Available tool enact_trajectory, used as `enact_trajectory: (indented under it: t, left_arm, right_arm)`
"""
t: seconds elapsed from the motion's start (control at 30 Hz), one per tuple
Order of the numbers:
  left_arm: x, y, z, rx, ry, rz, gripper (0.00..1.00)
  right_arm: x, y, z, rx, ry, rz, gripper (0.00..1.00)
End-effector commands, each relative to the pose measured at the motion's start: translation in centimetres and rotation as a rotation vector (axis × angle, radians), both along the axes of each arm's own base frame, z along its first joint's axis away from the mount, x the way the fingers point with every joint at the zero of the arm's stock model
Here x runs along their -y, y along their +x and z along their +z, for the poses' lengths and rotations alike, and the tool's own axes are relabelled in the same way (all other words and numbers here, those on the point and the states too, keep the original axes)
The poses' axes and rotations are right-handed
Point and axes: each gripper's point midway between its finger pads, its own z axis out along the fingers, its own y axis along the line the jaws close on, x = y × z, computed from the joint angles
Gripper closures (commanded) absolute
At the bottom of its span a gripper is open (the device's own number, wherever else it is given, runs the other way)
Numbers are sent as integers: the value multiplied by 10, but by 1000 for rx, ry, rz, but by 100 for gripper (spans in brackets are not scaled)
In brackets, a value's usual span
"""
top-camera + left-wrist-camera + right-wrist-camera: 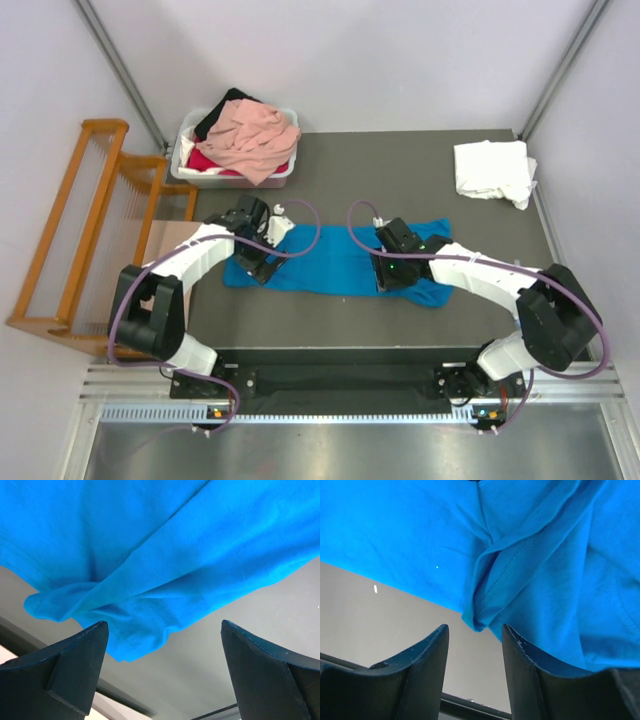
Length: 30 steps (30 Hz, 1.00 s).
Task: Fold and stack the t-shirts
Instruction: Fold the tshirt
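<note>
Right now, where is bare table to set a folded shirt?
Free: the far strip between the tub and the white shirt; also the near strip before the blue shirt. Crowded: the middle, with the left arm and right arm over the blue shirt.

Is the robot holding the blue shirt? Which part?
No. The left gripper is open and the right gripper is closing at the edge of the blue t-shirt, gripping nothing.

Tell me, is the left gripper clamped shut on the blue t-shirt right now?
No: the left wrist view shows the left gripper wide open, and the blue t-shirt lies loose in front of it, not pinched.
</note>
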Motion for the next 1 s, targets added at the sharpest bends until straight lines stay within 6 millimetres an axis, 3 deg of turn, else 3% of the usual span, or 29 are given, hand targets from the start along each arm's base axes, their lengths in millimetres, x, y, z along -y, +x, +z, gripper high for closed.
enact_trajectory:
  t: [0.0,0.2,0.5,0.67,0.8,0.97]
  left_arm:
    - [1,7,19,82,-18,4,1]
    - [3,5,32,98,-39,3,1]
    - [1,4,35,105,-29,6,1]
    - [0,5,35,108,-23,4,1]
    - [1,4,31,99,-27,4,1]
    - [1,1,27,95,-28,0,1]
  right_arm:
    - [-3,17,8,51,18,-4,53]
    - [-5,23,6,53,41,-16,57]
    - [-16,29,-1,28,65,-15,68]
    - [-15,29,1,31,64,-20,85]
    - [-2,35,19,68,18,-31,96]
    - [37,67,64,174,0,-152,97]
